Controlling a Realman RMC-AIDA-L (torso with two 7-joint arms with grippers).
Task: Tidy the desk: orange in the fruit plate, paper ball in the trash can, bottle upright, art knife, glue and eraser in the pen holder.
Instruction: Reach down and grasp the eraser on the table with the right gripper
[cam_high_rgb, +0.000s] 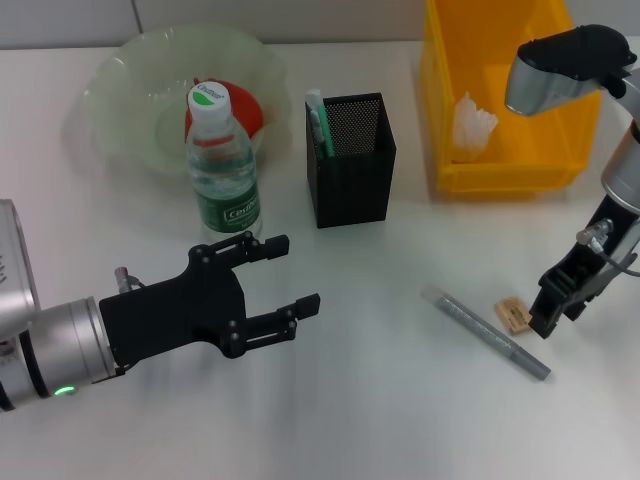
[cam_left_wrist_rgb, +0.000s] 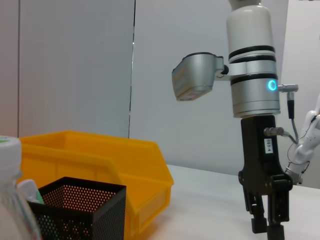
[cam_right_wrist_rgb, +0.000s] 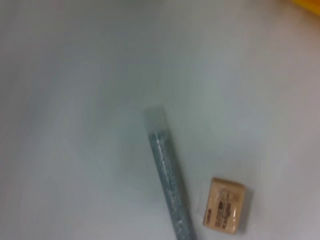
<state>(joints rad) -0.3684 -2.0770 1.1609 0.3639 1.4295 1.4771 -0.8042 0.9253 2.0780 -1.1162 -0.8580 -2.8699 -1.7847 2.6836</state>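
The orange (cam_high_rgb: 247, 108) lies in the pale-green fruit plate (cam_high_rgb: 120, 80) at the back left. Just in front of the plate the bottle (cam_high_rgb: 222, 165) stands upright. The art knife (cam_high_rgb: 318, 122) stands inside the black mesh pen holder (cam_high_rgb: 350, 175). A paper ball (cam_high_rgb: 472, 125) rests in the yellow trash can (cam_high_rgb: 500, 150). On the desk (cam_high_rgb: 380, 400) at the right lie the grey glue (cam_high_rgb: 485, 332) and the tan eraser (cam_high_rgb: 512, 314), side by side. My right gripper (cam_high_rgb: 548, 318) points down right beside the eraser. My left gripper (cam_high_rgb: 300, 272) hovers open and empty, just in front of the bottle.
The left wrist view shows the pen holder (cam_left_wrist_rgb: 80, 210), the trash can (cam_left_wrist_rgb: 100, 160), the bottle's edge (cam_left_wrist_rgb: 10, 200) and the right gripper (cam_left_wrist_rgb: 267, 225) upright over the desk. The right wrist view looks down on the glue (cam_right_wrist_rgb: 167, 170) and eraser (cam_right_wrist_rgb: 225, 205).
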